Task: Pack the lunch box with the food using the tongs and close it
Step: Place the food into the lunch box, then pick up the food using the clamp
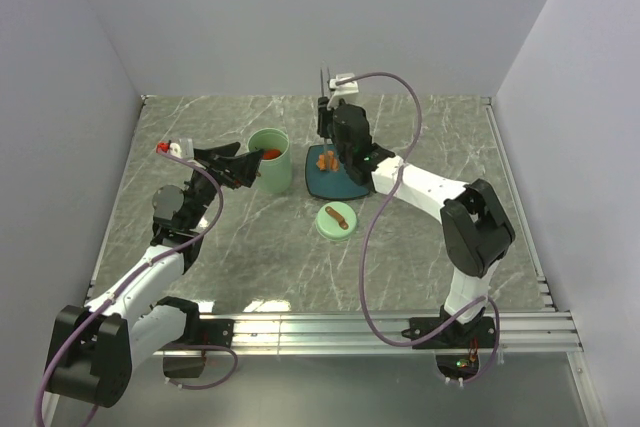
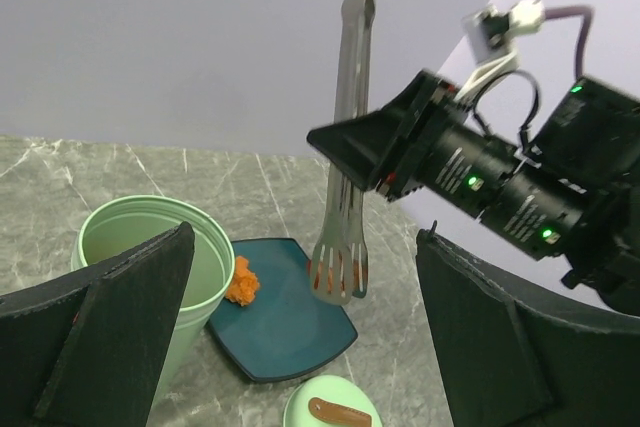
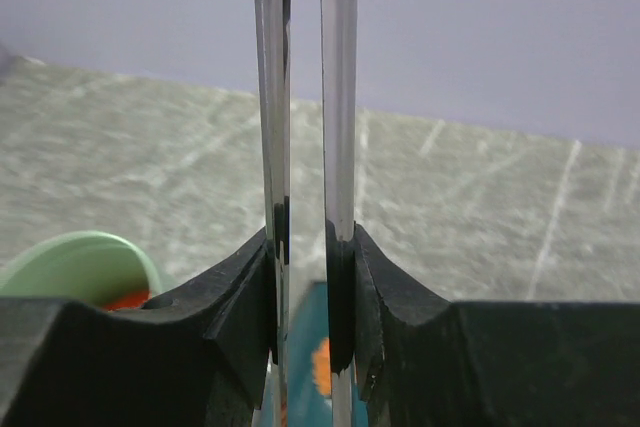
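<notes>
The pale green lunch box stands open left of the teal plate, with red-orange food inside it. My right gripper is shut on the grey metal tongs, which stand upright above the plate. Their slotted tips are apart, and something red-orange shows between them. A brownish-orange fried chunk lies on the plate's left side. The round green lid lies on the table, brown strip handle up. My left gripper is open beside the lunch box, holding nothing.
The dark teal square plate sits between lunch box and right arm. Grey walls close in the back and both sides. A metal rail runs along the table's near edge. A purple cable loops from the right arm over the table.
</notes>
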`<state>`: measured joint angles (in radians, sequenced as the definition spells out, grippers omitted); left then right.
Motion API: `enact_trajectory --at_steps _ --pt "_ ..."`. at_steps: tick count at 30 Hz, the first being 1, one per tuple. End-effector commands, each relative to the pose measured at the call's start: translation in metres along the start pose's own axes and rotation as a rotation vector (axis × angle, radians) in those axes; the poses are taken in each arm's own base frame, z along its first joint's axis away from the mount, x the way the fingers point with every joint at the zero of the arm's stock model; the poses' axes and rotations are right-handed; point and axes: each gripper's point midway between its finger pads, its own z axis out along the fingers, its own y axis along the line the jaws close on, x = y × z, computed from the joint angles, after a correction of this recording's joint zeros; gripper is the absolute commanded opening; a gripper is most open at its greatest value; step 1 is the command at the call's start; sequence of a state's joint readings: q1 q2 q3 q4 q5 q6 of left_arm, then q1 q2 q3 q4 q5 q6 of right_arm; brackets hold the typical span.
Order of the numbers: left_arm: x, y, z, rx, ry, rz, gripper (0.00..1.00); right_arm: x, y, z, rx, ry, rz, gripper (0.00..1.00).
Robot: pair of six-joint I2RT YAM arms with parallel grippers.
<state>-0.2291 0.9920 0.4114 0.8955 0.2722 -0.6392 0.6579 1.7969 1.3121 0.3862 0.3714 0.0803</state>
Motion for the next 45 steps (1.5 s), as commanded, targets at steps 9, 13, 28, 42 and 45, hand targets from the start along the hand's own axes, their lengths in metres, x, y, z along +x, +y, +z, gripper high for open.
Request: enact_trajectory --at_steps 9,13,28,42,45 --pt "-0.012 -0.003 -0.002 0.011 -0.038 0.024 0.99 -0.126 0.066 -0.011 -0.161 -0.311 0.175 0.39" --pt "-0.011 -0.002 -0.002 0.006 -0.037 0.025 0.99 -0.136 0.086 -0.006 -0.216 -0.341 0.204 0.39" --pt "-0.013 0.0 -0.003 0.008 -0.04 0.03 0.99 -0.125 0.138 0.027 -0.306 -0.31 0.201 0.48" --pt "-0.013 0.003 -0.004 -0.001 -0.043 0.029 1.0 -0.125 0.116 0.01 -0.23 -0.345 0.167 0.54" --pt "-0.013 0.003 -0.004 0.004 -0.044 0.027 0.99 -0.125 0.095 0.001 -0.191 -0.35 0.145 0.54"
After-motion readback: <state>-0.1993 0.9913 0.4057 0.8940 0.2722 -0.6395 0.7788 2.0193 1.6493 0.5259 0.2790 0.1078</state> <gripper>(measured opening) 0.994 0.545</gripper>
